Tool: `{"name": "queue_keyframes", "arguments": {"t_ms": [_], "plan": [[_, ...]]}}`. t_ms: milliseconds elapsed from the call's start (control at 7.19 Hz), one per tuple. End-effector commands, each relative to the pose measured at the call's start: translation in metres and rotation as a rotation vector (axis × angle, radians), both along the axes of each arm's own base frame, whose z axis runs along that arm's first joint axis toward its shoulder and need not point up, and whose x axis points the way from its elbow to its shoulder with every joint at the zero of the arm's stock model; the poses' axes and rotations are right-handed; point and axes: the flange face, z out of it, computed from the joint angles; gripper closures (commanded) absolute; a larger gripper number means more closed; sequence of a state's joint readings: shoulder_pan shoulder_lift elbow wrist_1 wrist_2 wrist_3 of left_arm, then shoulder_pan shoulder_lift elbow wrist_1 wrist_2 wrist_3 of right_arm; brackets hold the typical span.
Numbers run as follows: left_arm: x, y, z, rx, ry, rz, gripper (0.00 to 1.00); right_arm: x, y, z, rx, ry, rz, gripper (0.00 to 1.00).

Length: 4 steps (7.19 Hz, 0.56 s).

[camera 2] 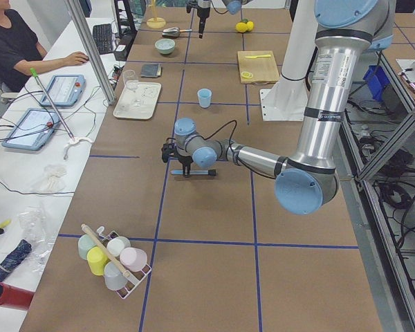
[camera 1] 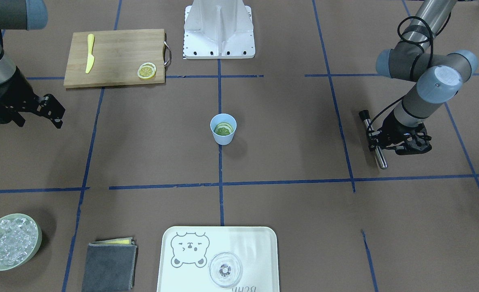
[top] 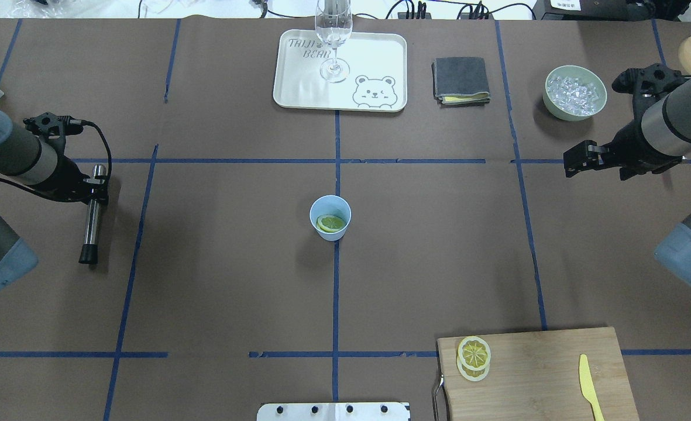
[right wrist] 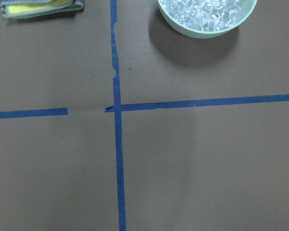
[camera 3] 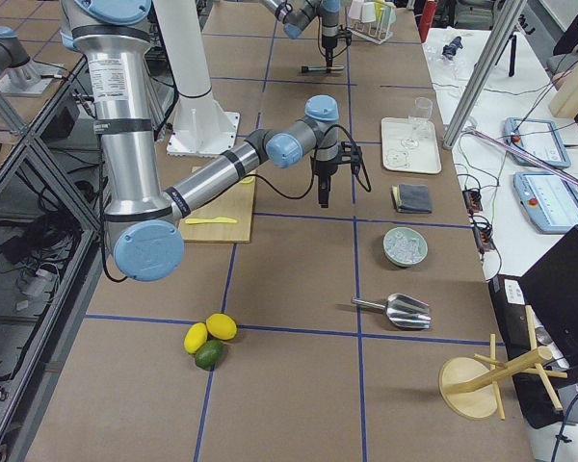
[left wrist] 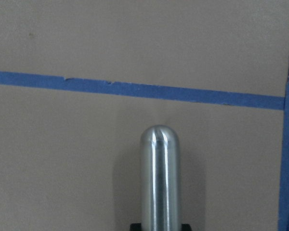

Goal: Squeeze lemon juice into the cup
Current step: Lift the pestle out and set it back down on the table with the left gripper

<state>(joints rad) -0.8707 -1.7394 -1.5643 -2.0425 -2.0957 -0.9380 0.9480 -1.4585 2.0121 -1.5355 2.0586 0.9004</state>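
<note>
The light-blue cup (camera 1: 223,136) stands at the table's middle, also in the overhead view (top: 330,233). A lemon slice (camera 1: 224,129) lies inside it, leaning on the wall (top: 330,223). Two more lemon slices (top: 474,358) are stacked on the cutting board (camera 1: 113,52). My left gripper (top: 96,192) is shut on a metal rod (top: 92,219) with a black end, held level low over the table far left of the cup; the rod's round tip shows in the left wrist view (left wrist: 160,178). My right gripper (top: 576,158) is open and empty, far right of the cup (camera 1: 52,111).
A yellow plastic knife (camera 1: 89,59) lies on the board. A pale green bowl of ice (top: 575,92), a folded grey cloth (top: 461,80) and a bear tray (top: 374,58) with a clear glass (top: 333,35) stand along the far edge. The robot base (camera 1: 219,32) is behind the cup.
</note>
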Motion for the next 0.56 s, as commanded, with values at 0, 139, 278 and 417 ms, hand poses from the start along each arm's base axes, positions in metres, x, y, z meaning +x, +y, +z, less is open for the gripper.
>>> {"name": "queue_keyframes", "arguments": {"t_ms": [0,139,278,417], "plan": [[0.0007,-0.0003,-0.0002,0.023,-0.007,0.025,1.0,0.0001,0.0001,-0.0001,-0.001,0.0,0.001,0.0],[0.001,-0.0006,-0.0027,0.026,-0.004,0.025,0.43,0.0003,0.0004,-0.0008,0.0,-0.001,0.001,0.0],[0.0,-0.001,-0.0098,0.037,0.004,0.021,0.0,-0.0006,0.0005,-0.0001,-0.001,0.0,0.0,0.0],[0.0001,-0.0009,-0.01,0.037,0.005,0.023,0.0,-0.0007,0.0004,-0.0016,0.001,-0.002,0.001,0.0]]}}
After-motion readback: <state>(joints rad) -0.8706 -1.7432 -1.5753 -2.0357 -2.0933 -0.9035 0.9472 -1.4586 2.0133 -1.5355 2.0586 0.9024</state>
